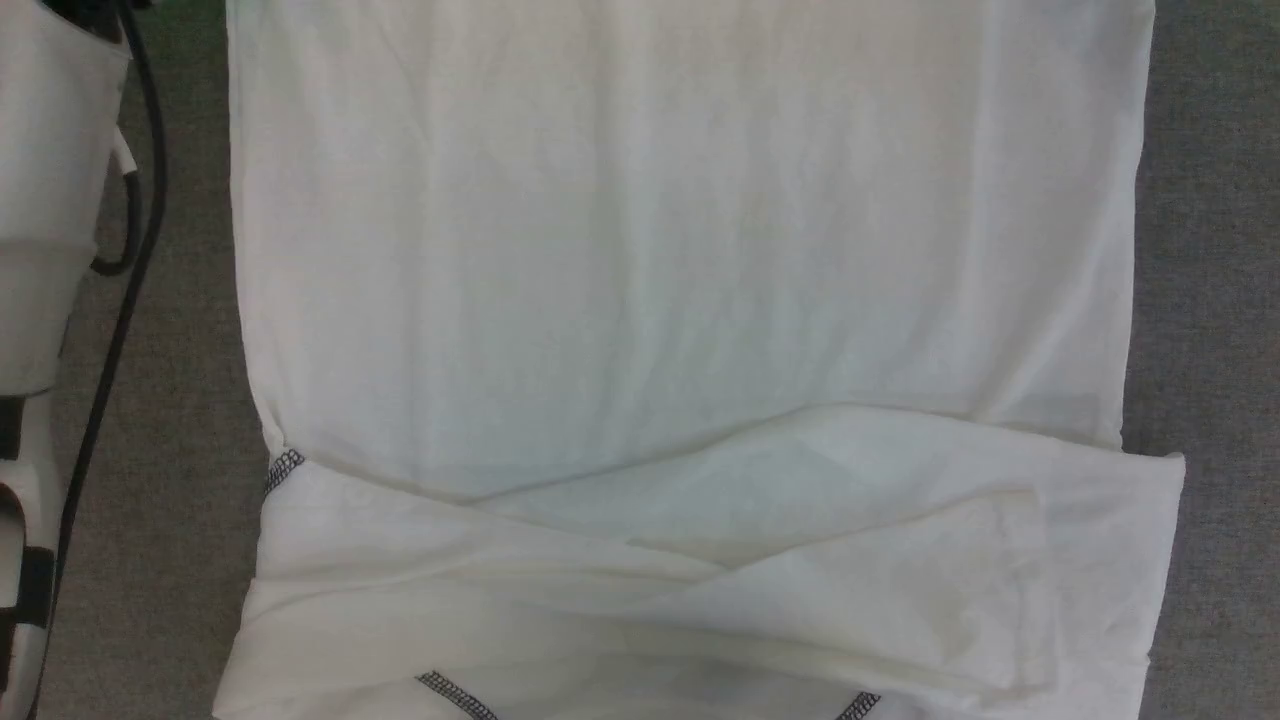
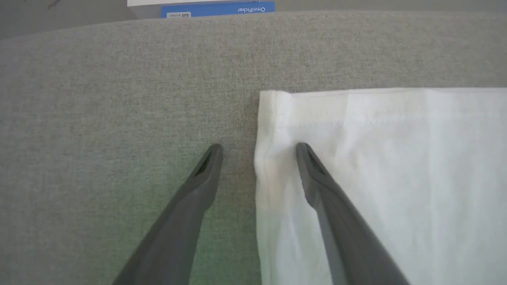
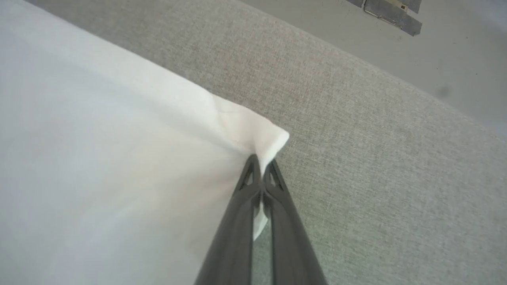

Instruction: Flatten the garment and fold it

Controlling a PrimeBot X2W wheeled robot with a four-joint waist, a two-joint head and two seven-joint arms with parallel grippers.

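Right gripper: pinched shut on a far garment corner, apparently for the fold.
Left gripper: spread wide astride the other far corner, ready to match.

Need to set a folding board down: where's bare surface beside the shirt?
Widest: grey surface beside the garment by the left gripper, up to the blue-labelled box. Also beyond the corner the right gripper pinches. Crowded: narrow head-view side strips; a black cable runs down the left one.
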